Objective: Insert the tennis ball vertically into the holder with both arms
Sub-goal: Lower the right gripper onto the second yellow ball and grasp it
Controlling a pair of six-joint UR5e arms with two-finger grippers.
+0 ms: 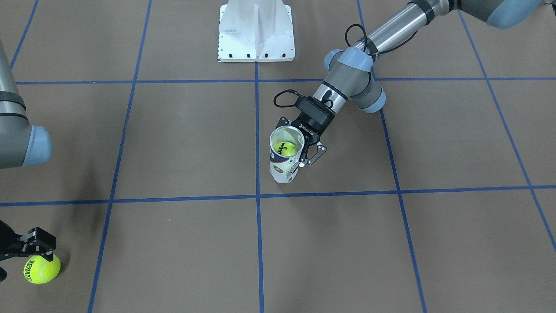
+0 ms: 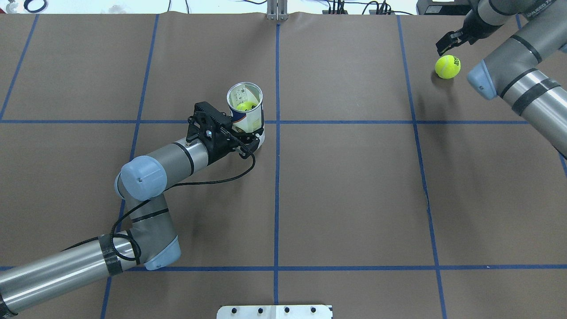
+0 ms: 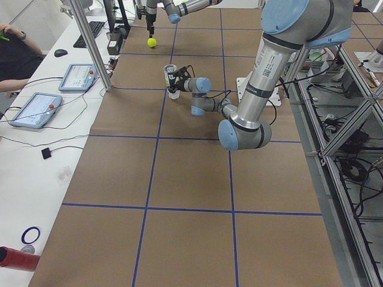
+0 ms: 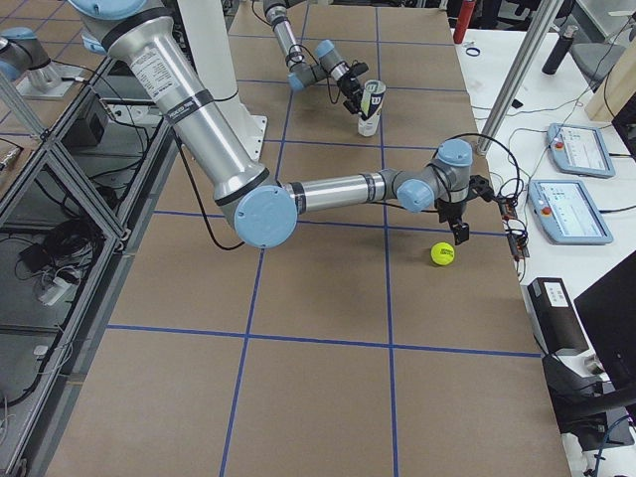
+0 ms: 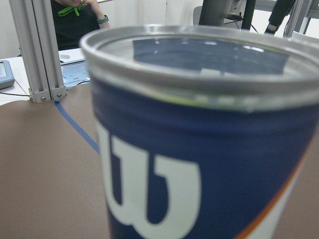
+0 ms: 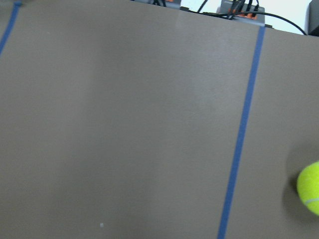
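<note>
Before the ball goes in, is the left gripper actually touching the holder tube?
Touching. The overhead view shows the left gripper with its fingers clamped against the side wall of the holder, no gap between them.

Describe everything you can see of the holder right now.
The holder is a clear plastic tube with a metal-looking rim and a navy and white label bearing a white W and a thin orange stripe. It stands upright on the brown table beside the centre blue line, with its mouth open upward and no lid. One yellow ball sits inside, below the rim. The left gripper has its jaws closed on the side wall. Nothing else touches the tube.
</note>
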